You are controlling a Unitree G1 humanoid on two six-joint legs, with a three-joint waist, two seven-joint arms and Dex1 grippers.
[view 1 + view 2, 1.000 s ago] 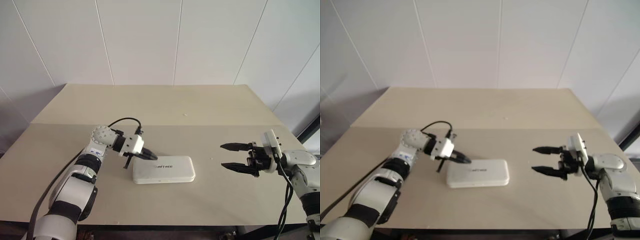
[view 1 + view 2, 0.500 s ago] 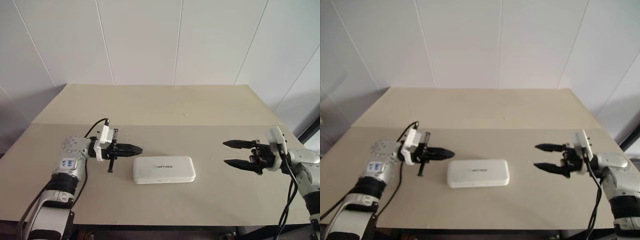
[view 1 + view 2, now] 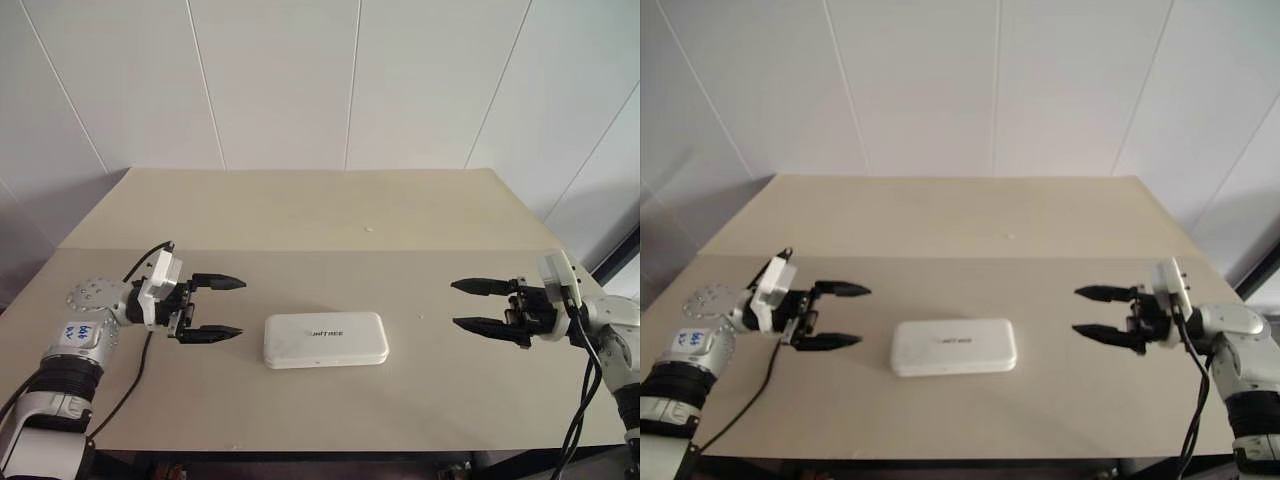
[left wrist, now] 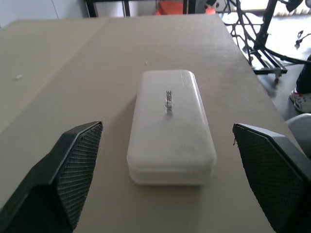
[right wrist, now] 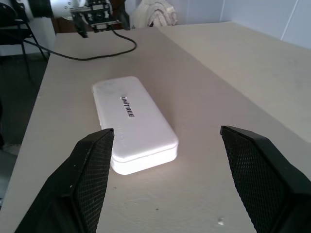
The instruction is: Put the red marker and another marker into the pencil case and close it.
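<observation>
Pencil case lies shut and flat on the tan table, low in the frame's centre, lid lettering facing up. Left gripper hovers at lower left, just beside the case's end, fingers spread wide and holding nothing. Right gripper hangs at lower right, well apart from the case, likewise wide and empty.

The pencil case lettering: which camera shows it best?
The right wrist view: the pencil case lies close, lid shut, its dark lettering crisp. The left wrist view shows it close too, lettering blurrier. In both eye views it is small, between the two grippers.
</observation>
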